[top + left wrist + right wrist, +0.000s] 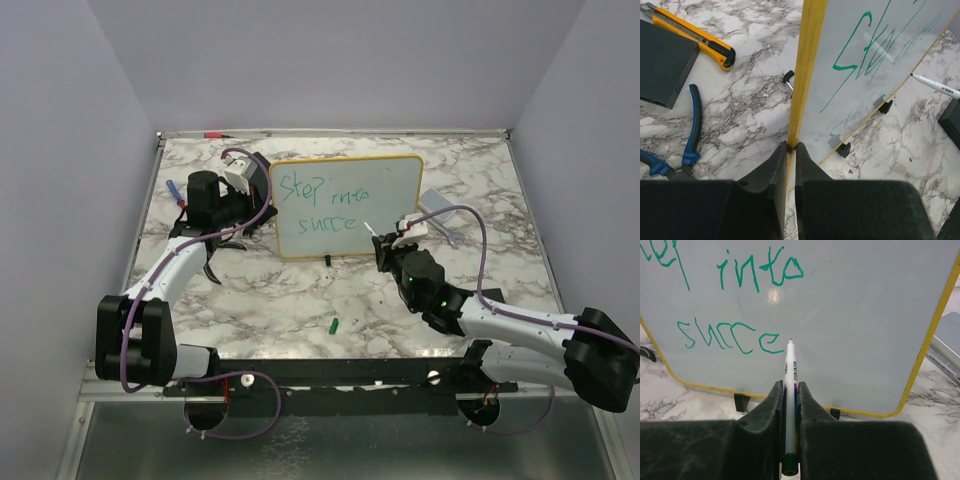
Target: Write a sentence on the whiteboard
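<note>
The whiteboard [345,205] with a yellow frame stands upright on two black feet at the table's middle back. Green writing [745,305] on it reads "Step into" over "succe". My left gripper [790,147] is shut on the board's left yellow edge [802,75]. My right gripper [790,387] is shut on a white marker [790,390], whose tip sits at the board face just right of the last "e". In the top view the right gripper [385,240] is at the board's lower right and the left gripper [262,195] at its left edge.
A green marker cap [334,325] lies in front of the board. Left of the board lie a yellow utility knife [695,37], blue-handled pliers [687,135] and a black pad [662,62]. A grey flat item [440,208] lies right of the board. A red-handled screwdriver [213,133] lies at the back edge.
</note>
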### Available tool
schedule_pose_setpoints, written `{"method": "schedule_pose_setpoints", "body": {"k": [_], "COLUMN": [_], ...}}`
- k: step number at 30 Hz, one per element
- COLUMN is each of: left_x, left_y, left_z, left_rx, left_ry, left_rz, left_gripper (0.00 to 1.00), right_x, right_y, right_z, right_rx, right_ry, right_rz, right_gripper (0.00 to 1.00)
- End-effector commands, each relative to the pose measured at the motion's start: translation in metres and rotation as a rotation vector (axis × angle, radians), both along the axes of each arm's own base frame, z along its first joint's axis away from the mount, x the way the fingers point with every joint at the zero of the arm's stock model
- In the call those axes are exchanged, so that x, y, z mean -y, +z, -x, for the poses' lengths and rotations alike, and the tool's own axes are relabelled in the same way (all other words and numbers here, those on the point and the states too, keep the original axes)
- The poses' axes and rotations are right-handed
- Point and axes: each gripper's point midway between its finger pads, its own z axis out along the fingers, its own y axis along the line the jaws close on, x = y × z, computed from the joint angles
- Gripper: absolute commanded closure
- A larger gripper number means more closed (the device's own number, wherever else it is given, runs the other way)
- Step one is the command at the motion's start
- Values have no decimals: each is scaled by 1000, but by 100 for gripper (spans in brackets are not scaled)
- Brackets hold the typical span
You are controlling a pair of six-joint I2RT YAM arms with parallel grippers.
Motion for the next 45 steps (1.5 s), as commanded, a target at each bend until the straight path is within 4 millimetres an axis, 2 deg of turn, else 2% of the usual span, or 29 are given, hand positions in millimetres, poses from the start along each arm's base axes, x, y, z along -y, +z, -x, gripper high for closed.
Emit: {"method": "schedule_pose_setpoints", "body": {"k": [1, 13, 19, 27, 35, 45], "left_x": [0, 0, 1, 0, 0, 0], "left_y": [14, 15, 14, 14, 14, 14], "left_z": [0, 0, 0, -1, -1, 0], "left_rx": [55, 57, 55, 53, 53, 53], "left_ry": [1, 0, -1, -1, 0, 0], "left_rz": [4, 4, 4, 3, 4, 4], "left_gripper": [100, 100, 100, 100, 100, 100], "right_x": [9, 12, -2, -11, 7, 25], "right_y": [8, 18, 19, -1, -22, -24], "right_z": [-9, -27, -29, -26, -19, -16], "right_rx": [29, 59, 63, 6, -65, -71], "right_ry": [-51, -58, 4, 48, -21, -98], "right_rz": [15, 8, 18, 36, 26, 29], "right_gripper": [99, 100, 99, 99, 99, 100]}}
